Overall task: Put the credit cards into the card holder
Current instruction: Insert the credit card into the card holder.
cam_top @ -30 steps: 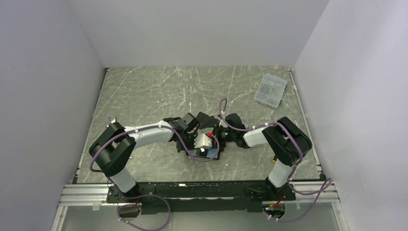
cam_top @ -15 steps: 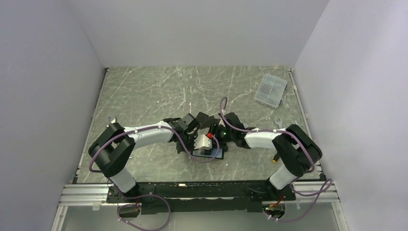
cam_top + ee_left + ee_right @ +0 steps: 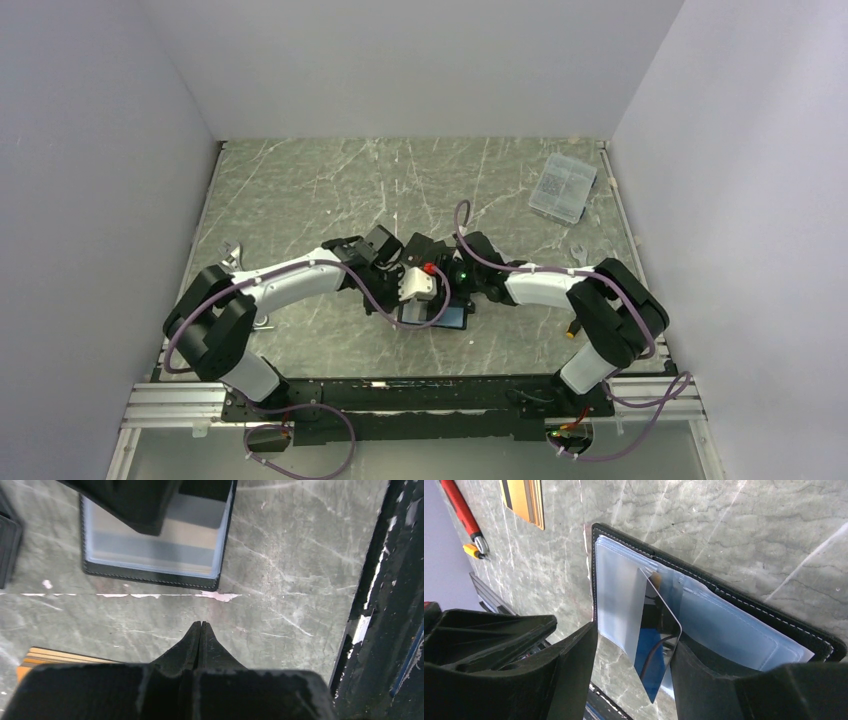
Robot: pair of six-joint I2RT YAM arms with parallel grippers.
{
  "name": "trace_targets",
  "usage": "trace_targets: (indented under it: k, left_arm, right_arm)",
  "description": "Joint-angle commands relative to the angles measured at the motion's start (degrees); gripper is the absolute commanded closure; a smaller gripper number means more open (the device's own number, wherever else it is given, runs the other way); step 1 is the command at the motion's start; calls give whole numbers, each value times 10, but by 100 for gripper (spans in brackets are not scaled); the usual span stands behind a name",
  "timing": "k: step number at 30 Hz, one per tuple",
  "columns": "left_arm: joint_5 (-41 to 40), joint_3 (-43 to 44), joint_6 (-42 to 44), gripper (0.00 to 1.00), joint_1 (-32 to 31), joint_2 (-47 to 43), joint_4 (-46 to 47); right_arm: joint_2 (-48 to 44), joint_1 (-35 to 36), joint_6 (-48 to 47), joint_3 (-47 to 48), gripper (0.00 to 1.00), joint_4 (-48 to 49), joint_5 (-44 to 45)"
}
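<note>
Right gripper [image 3: 634, 647] jaws are held apart around the tilted silver-grey card [image 3: 644, 625], 1 edge tucked into the open card holder [image 3: 744, 615] lying on the table [image 3: 774, 520]; left gripper [image 3: 200, 627] is closed on nothing nearby. The part-seated card could be tipped or dragged out by a withdrawing finger. No writing can be read.

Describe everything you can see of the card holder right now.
The card holder lies open and flat on the marbled table, inside facing up. It looks like black leather with pale stitching along the rim, lined with light blue, clear-looking pockets. A silver card stands tilted on it, one end seemingly tucked into a pocket, between the fingers of the right gripper, which is open. No snap tab shows.
</note>
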Motion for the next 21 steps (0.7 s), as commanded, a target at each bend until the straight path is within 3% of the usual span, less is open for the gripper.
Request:
trace_targets:
  k: [1, 9, 21]
  left_arm:
    - [69, 32, -18, 100, 8, -20, 1]
    - [89, 55, -51, 100, 7, 36, 54]
    - [-22, 66, -52, 100, -15, 101, 89]
  right_arm:
    - [56, -1, -24, -25, 43, -62, 85]
    - [42, -1, -22, -70, 42, 59, 28]
    - [41, -15, 13, -109, 42, 153, -31]
